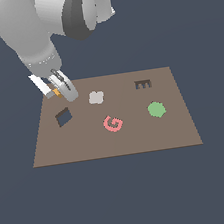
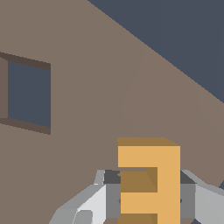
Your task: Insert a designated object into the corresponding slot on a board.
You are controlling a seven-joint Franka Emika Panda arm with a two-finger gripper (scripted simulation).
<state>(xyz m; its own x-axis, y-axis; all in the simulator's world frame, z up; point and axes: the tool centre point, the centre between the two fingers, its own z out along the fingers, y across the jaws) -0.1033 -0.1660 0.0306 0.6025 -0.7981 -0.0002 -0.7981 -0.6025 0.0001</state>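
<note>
The orange-yellow E-shaped block sits between my gripper's fingers, which are shut on its two sides. In the exterior view only a sliver of the block shows beside the gripper, at the far corner of the brown board on the exterior view's left. The E-shaped dark slot lies near the board's far edge toward the exterior view's right, well away from the gripper. I cannot tell from these frames whether the block rests on the board or hangs just above it.
A dark blue-grey square recess lies just in front of the gripper. A pale grey lobed piece, a pink letter G and a green octagon-like piece lie on the board. The arm's bulky links loom above the far-left corner.
</note>
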